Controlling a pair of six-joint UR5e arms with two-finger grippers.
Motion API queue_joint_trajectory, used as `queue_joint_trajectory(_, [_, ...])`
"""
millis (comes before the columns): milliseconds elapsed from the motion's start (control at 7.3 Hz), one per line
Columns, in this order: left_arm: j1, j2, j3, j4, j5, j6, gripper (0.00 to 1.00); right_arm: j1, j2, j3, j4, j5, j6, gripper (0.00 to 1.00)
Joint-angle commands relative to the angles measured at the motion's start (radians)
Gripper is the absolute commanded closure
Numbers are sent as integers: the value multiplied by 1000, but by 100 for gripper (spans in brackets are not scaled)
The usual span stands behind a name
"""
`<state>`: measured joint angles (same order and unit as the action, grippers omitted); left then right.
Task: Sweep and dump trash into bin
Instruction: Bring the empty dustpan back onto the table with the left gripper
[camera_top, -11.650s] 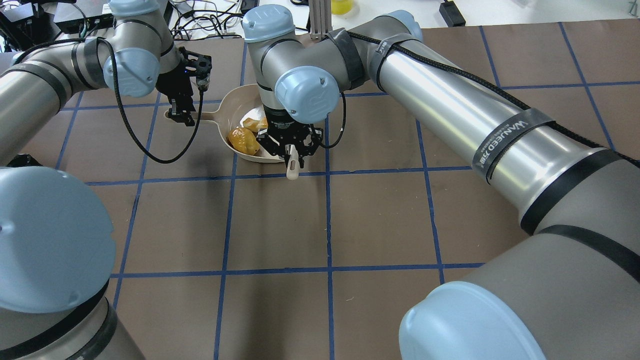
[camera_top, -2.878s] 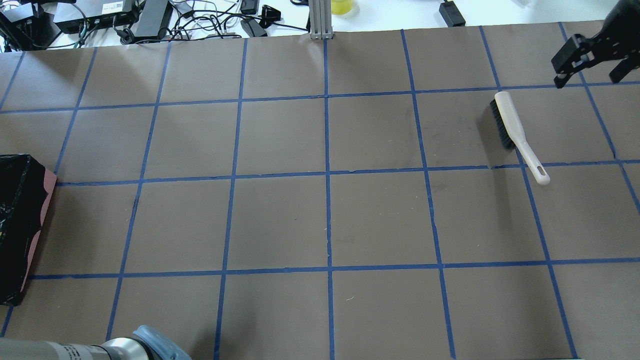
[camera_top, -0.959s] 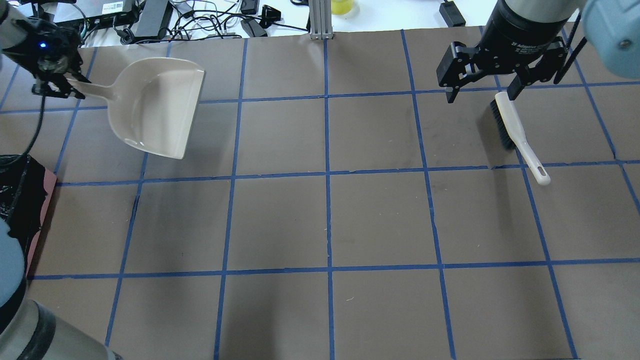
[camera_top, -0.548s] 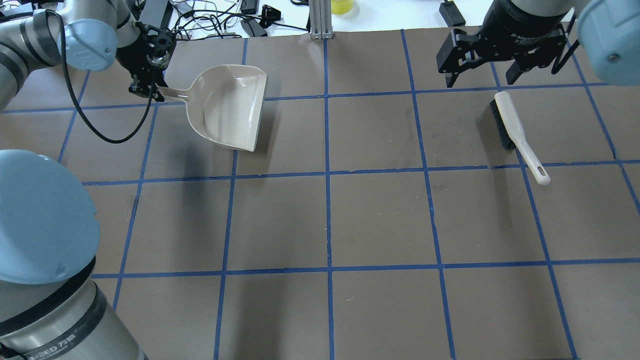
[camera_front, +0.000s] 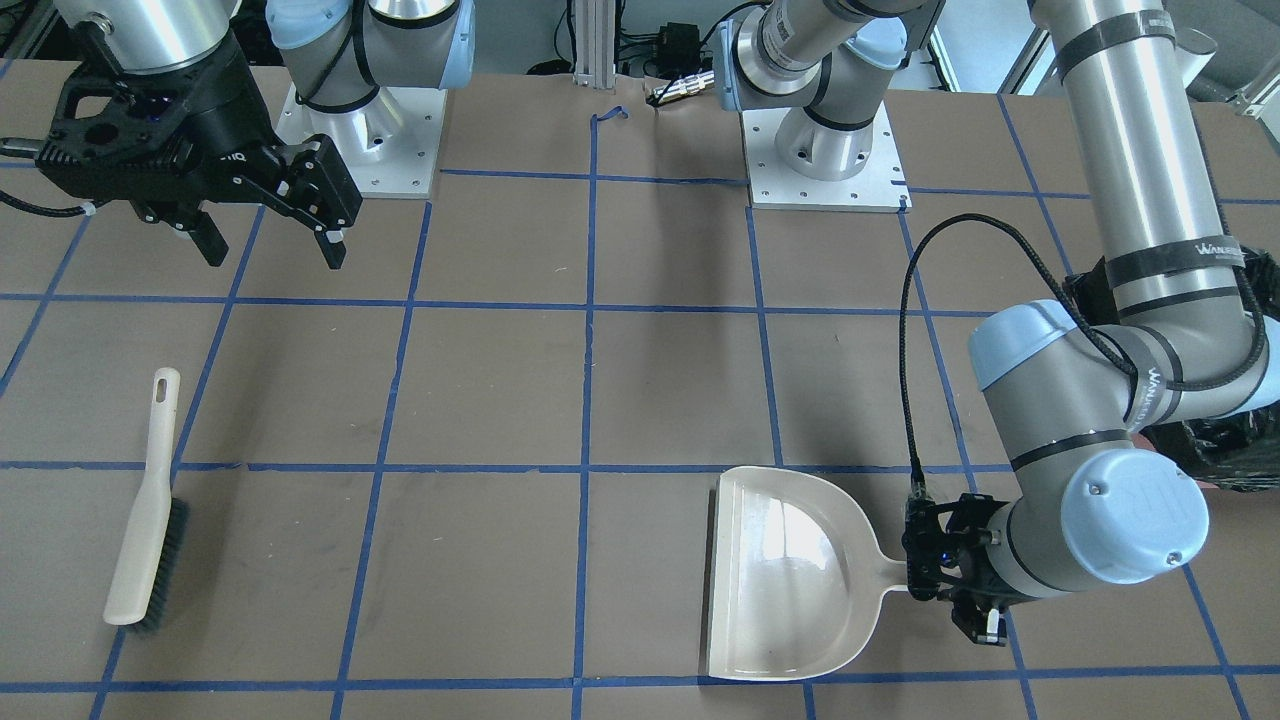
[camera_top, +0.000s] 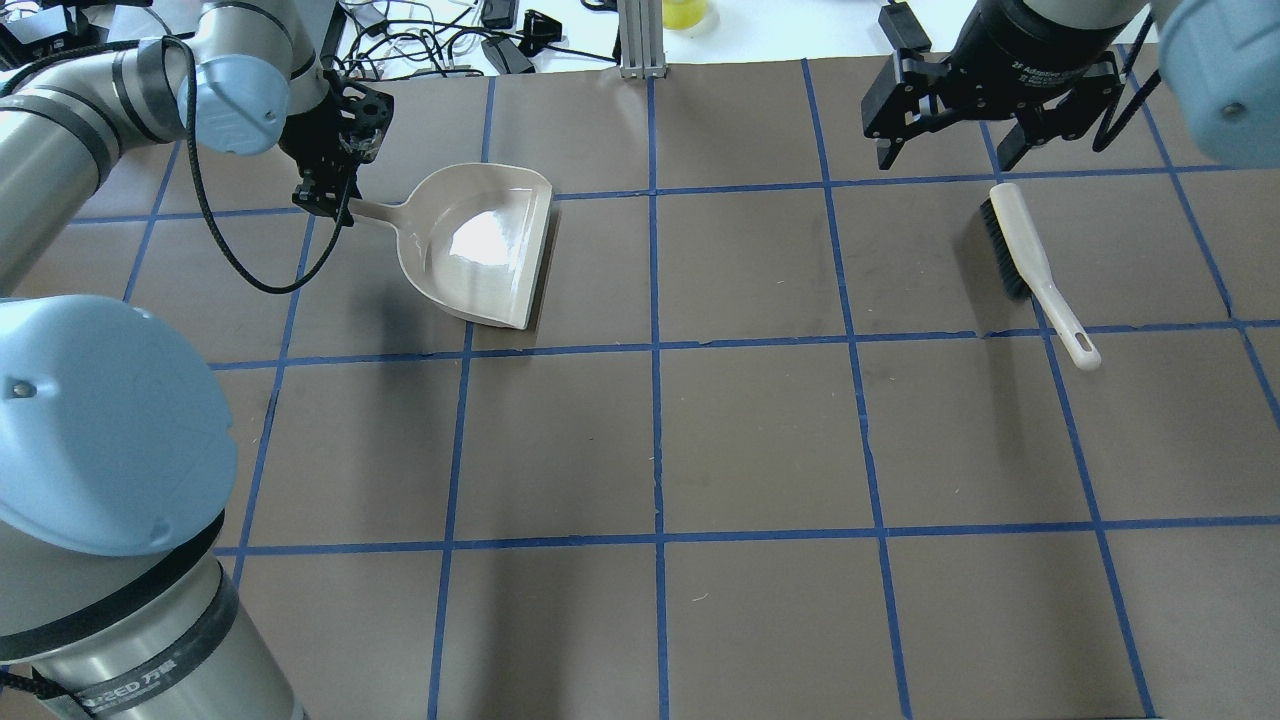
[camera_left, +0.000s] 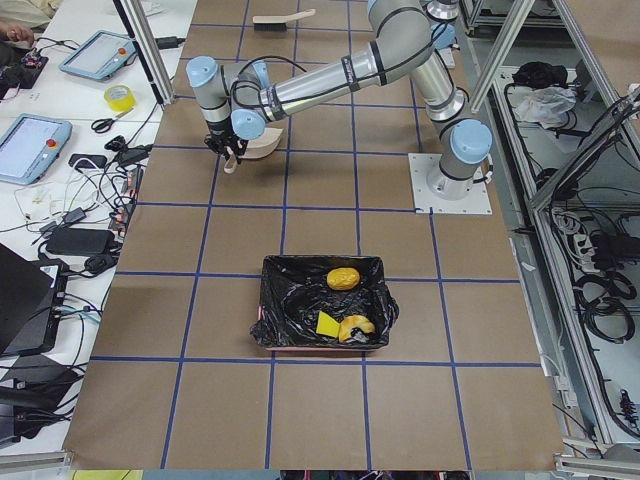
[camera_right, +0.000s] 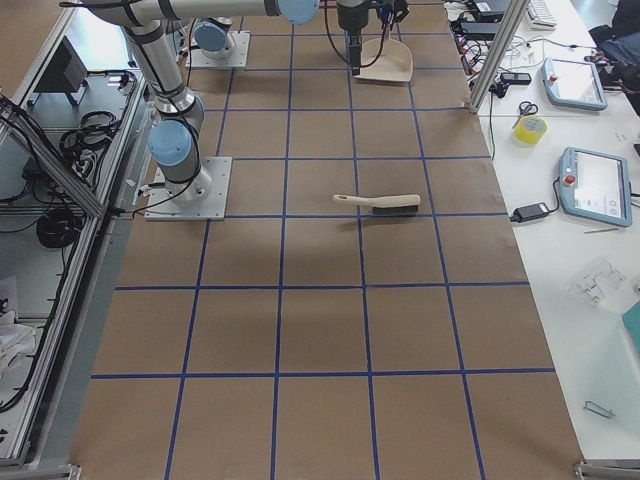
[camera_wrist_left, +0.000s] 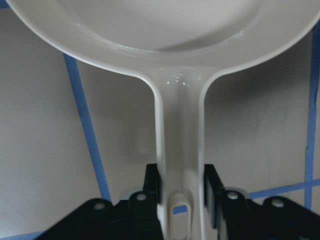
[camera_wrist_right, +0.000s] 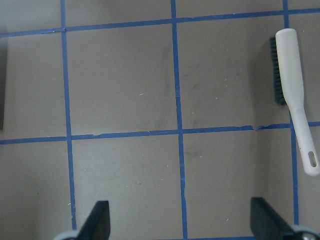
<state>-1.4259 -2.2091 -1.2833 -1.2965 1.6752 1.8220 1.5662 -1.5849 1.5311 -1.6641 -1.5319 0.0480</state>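
The trash lies in the black-lined bin (camera_left: 275, 300): a golden-brown lump (camera_left: 343, 278), a yellow wedge (camera_left: 327, 324) and a tan croissant piece (camera_left: 357, 328). My left gripper (camera_top: 325, 205) is shut on the handle (camera_wrist_left: 180, 165) of the empty beige dustpan (camera_top: 480, 245), which sits flat at or just above the table at the far left; it also shows in the front-facing view (camera_front: 780, 575). My right gripper (camera_top: 945, 160) is open and empty, above and behind the brush (camera_top: 1030, 265).
The white brush with black bristles lies alone on the table at the far right (camera_front: 145, 510). Cables and boxes (camera_top: 420, 40) lie beyond the far table edge. The bin's bag (camera_front: 1225, 450) shows behind my left arm.
My left gripper has carried the dustpan right and lower, from the far left corner to the table. The pan held trash earlier and is now empty. My right gripper has let go of the brush and risen well clear of it.
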Motion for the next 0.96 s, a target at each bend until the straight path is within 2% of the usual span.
queue_joint_trajectory(0, [7, 5, 1, -3, 0, -74, 100, 0, 0, 0, 1, -4, 1, 0])
queue_joint_trajectory(411, [10, 5, -19, 8, 9, -70, 100, 0, 0, 0, 1, -4, 1, 0])
queue_joint_trajectory(548, [12, 9, -25, 8, 9, -70, 95, 0, 0, 0, 1, -5, 0, 0])
queue_joint_trajectory(685, [18, 9, -25, 11, 8, -67, 68, 0, -1, 0, 1, -5, 0, 0])
queue_joint_trajectory(822, [39, 9, -25, 11, 8, -63, 58, 0, 0, 0, 1, -5, 0, 0])
